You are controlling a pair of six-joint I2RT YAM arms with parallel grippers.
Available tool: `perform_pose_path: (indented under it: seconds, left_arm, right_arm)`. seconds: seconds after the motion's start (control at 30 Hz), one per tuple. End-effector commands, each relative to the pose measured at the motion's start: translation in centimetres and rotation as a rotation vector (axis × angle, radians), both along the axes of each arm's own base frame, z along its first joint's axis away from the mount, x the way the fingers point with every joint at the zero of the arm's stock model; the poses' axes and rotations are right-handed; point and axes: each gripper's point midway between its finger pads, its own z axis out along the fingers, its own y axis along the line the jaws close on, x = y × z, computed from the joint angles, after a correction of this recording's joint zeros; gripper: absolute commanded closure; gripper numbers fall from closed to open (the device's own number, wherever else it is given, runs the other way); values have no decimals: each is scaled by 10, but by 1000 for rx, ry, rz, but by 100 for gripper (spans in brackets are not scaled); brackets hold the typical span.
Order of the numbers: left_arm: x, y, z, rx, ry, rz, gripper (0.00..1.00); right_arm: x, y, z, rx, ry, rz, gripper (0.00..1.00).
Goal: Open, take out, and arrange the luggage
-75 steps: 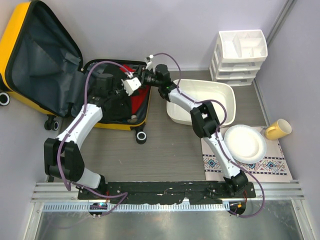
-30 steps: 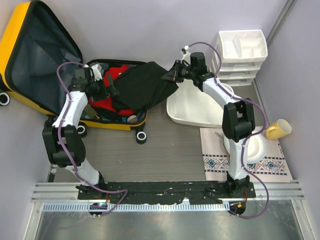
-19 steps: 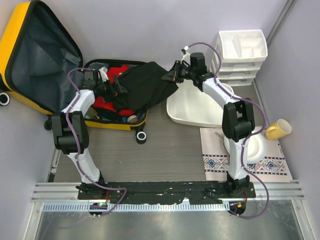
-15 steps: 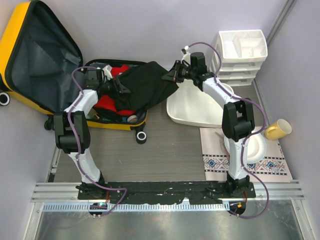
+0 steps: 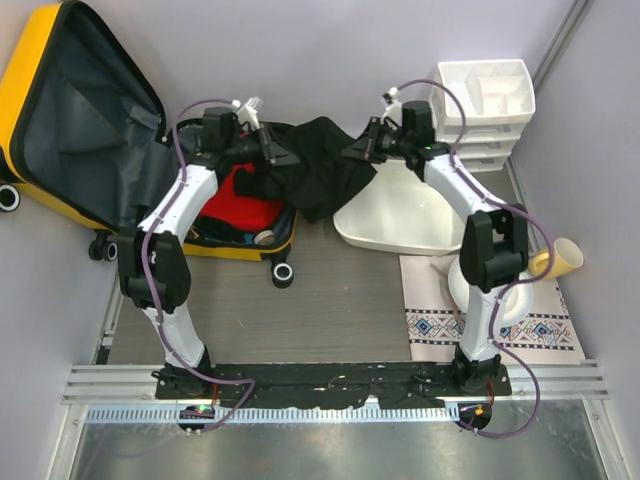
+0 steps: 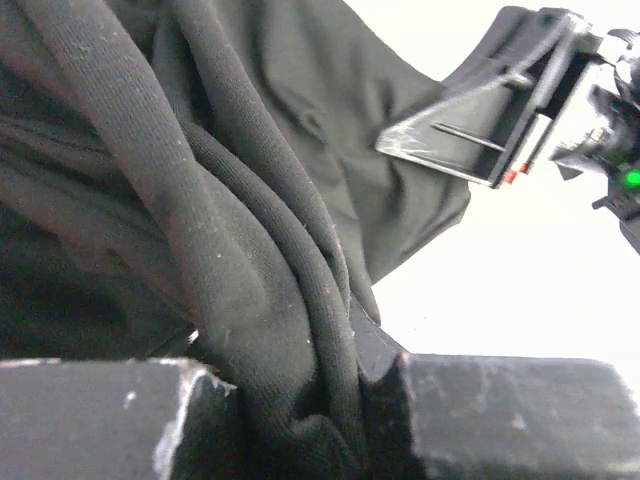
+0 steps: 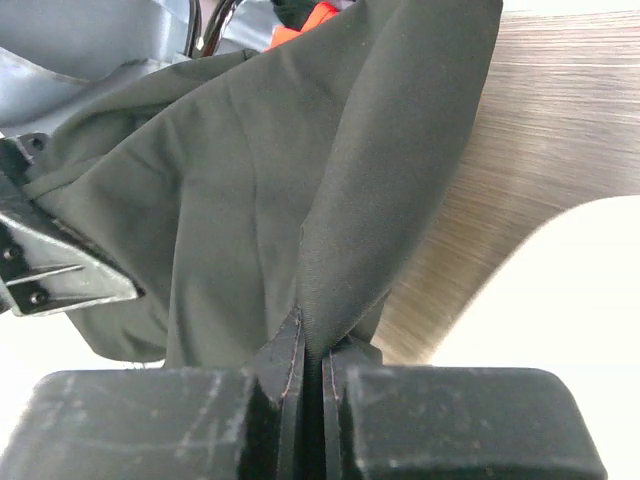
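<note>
Left gripper (image 5: 272, 150) is clamped on a bunched fold of the black garment (image 5: 322, 172). Right gripper (image 5: 361, 148) pinches its opposite edge. The garment spans from the open luggage (image 5: 85, 130) to the white basin (image 5: 440, 228).

Top view bright, evenly lit, soft shadows; wrist views blown-out white behind (foreground soft).

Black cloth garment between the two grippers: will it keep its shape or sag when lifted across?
Likely floppy: the black cloth garment droops in folds between the left gripper and right gripper. Probably light, since thin pinches carry it. Its hanging lower edge may drag on the yellow hard-shell suitcase rim.
</note>
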Motion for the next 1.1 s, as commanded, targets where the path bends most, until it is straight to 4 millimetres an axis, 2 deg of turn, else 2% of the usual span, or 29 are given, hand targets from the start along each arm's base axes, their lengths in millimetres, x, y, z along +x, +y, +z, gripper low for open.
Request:
perform_pose_path:
  seconds: [0.0,0.03,0.07,0.1,0.13,0.17,0.2,0.23,0.27,0.3,0.37,0.4,0.43,0.5,0.53,0.6,0.63,0.67,0.73,0.8,0.83,0.87,0.93,0.97,1.03,1.07]
  left_arm:
    - [-34,-63,80,-95,-187,-210,100]
    - [-40,-77,82,-98,-197,-244,100]
    - [-42,-84,82,-100,-198,-260,100]
    - [-44,-100,82,-106,-202,-295,100]
    - [-45,-107,84,-112,-201,-304,100]
    - [-46,-115,83,-117,-194,-320,100]
    - [-49,-133,82,-123,-196,-355,100]
    - [-49,-141,80,-124,-195,-367,100]
    - [-50,-150,89,-130,-220,-377,100]
    - [-52,-167,74,-126,-192,-405,100]
    - [-53,-184,78,-141,-195,-428,100]
    - [-57,-196,74,-145,-188,-448,100]
    - [-52,-204,61,-143,-167,-447,100]
    - [-53,-219,56,-162,-158,-454,100]
    - [-47,-225,41,-164,-128,-447,100]
    - [-40,-230,33,-173,-108,-422,100]
    - [-36,-229,22,-151,-103,-405,100]
    - [-28,-229,12,-121,-112,-383,100]
    - [-24,-227,-10,-46,-125,-394,100]
    - [-15,-224,-30,35,-139,-389,100]
    - [-10,-221,-36,67,-150,-376,100]
    - [-3,-218,-43,96,-155,-358,100]
    - [7,-210,-56,163,-179,-337,100]
    - [7,-206,-72,201,-150,-338,94]
    - [11,-201,-83,261,-169,-350,80]
    - [8,-197,-91,293,-144,-359,58]
  right_arm:
    - [-25,-59,93,25,-195,-72,99]
    - [-31,-71,85,14,-178,-86,99]
    - [-38,-92,102,6,-212,-123,99]
    - [-44,-104,98,-10,-189,-145,99]
    - [-49,-116,88,-35,-171,-163,99]
    - [-57,-139,101,-44,-192,-218,99]
    - [-67,-144,92,-62,-156,-226,99]
    - [-72,-164,80,-92,-134,-263,99]
    - [-82,-183,79,-114,-119,-298,99]
    - [-88,-192,74,-135,-107,-320,99]
    - [-98,-211,59,-159,-70,-356,99]
    - [-102,-226,63,-164,-80,-395,99]
    - [-104,-233,56,-168,-64,-412,99]
    - [-103,-248,54,-171,-57,-450,99]
    - [-103,-251,53,-169,-51,-455,99]
    - [-99,-253,50,-168,-63,-456,99]
    - [-99,-250,34,-159,-37,-440,99]
    - [-91,-252,32,-155,-73,-445,99]
    - [-80,-252,4,-127,-20,-440,99]
    - [-66,-252,-2,-110,-37,-429,99]
    - [-59,-252,-14,-110,-20,-423,99]
    - [-53,-253,-14,-114,-46,-425,99]
    - [-47,-251,-28,-136,-45,-417,99]
    - [-46,-251,-36,-156,-38,-415,99]
    - [-49,-248,-56,-212,-28,-387,99]
    - [-51,-245,-70,-248,0,-383,99]
